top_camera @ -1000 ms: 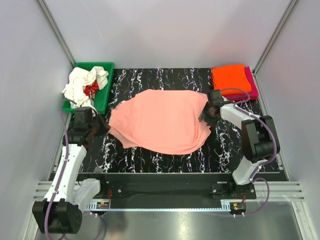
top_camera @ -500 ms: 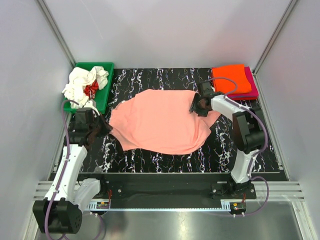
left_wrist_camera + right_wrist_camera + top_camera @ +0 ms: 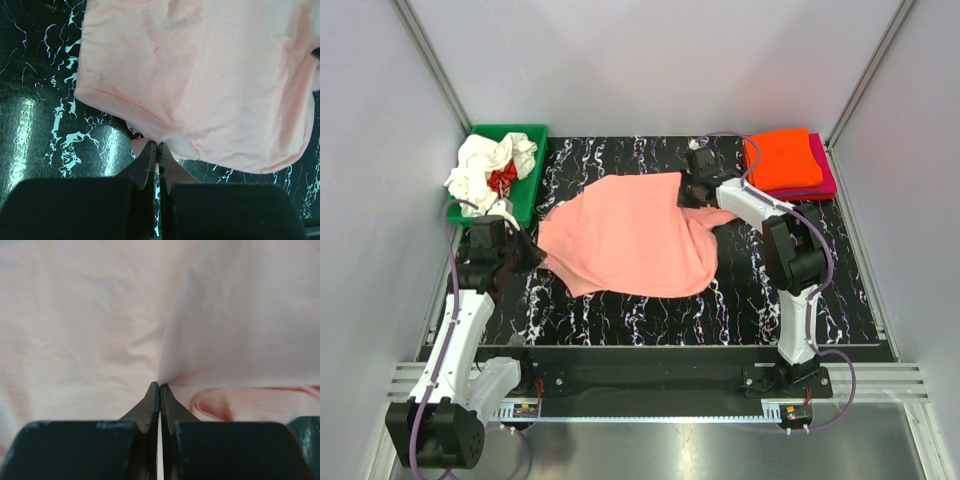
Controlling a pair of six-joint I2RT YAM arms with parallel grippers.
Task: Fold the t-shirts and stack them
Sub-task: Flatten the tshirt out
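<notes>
A salmon-pink t-shirt (image 3: 620,240) lies spread on the black marbled table (image 3: 620,310), its right side folded over toward the middle. My left gripper (image 3: 527,250) is shut on the shirt's left edge, and the left wrist view shows the cloth (image 3: 200,75) pinched at the gripper (image 3: 158,145) tips. My right gripper (image 3: 692,190) is shut on the back right part of the shirt. In the right wrist view a raised fold of pink cloth (image 3: 75,315) runs from the gripper (image 3: 159,384) tips. A folded orange t-shirt (image 3: 780,158) sits on a magenta one (image 3: 823,178) at the back right.
A green bin (image 3: 532,175) at the back left holds crumpled white cloth (image 3: 480,165) and a bit of red cloth (image 3: 502,178). Grey walls close in the table on three sides. The arm bases stand on a rail at the near edge.
My right gripper moved left and toward the back along the shirt's right side, shut on the cloth and pulled that side over toward the middle. The left arm stayed put.
</notes>
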